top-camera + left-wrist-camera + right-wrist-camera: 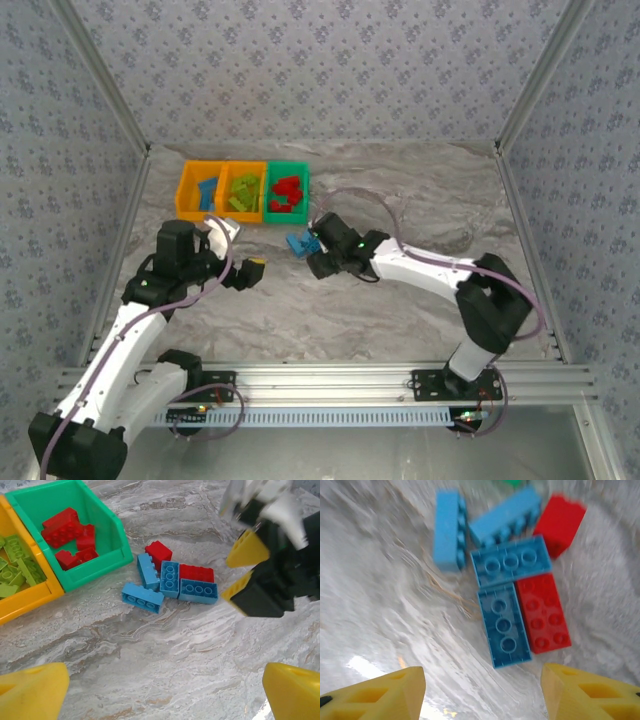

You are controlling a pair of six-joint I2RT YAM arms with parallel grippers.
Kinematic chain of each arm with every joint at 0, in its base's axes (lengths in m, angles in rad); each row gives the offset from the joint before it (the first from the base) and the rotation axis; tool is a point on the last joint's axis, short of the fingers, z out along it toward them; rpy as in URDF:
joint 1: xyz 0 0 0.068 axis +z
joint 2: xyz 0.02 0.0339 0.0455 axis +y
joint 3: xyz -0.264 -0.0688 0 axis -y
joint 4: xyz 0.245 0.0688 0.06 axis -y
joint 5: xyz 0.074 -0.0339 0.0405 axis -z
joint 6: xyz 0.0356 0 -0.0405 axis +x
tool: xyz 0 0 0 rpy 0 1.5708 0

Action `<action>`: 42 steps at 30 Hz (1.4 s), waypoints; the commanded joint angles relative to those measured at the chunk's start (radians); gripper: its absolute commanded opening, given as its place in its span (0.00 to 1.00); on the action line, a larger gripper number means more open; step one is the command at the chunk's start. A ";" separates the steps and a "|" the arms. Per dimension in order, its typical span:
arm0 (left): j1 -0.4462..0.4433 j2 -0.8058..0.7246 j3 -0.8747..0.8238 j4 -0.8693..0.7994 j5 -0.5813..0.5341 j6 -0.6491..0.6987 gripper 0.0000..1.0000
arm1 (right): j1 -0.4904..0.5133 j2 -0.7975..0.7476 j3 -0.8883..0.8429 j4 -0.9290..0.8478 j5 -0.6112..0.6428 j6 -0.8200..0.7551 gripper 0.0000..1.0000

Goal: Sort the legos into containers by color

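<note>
A loose cluster of legos (299, 243) lies on the table just in front of the green bin (288, 168). It holds several blue bricks (198, 591) and two red bricks (196, 573). My right gripper (316, 252) hovers right beside the cluster, open and holding nothing. In the right wrist view, an upside-down blue brick (503, 625) and a red brick (542, 612) lie just ahead of the right gripper (485, 695). My left gripper (162, 695) is open over bare table, short of the cluster. The right gripper (237, 570) shows in the left wrist view too.
Three joined bins stand at the back left. The left orange bin (184, 190) holds blue legos, the middle orange bin (30, 602) lime ones, and the green bin (95, 562) red ones. Patterned walls close in the marbled table (400, 300).
</note>
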 commanded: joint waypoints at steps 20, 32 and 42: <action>-0.021 -0.009 0.028 -0.052 -0.063 0.049 0.99 | -0.053 0.156 0.047 0.047 0.033 0.121 0.42; -0.027 -0.007 0.031 -0.056 -0.075 0.050 0.99 | -0.146 0.111 -0.012 0.146 0.003 0.104 0.41; -0.030 -0.011 0.031 -0.060 -0.086 0.054 0.99 | -0.197 0.262 0.035 0.146 -0.078 0.133 0.39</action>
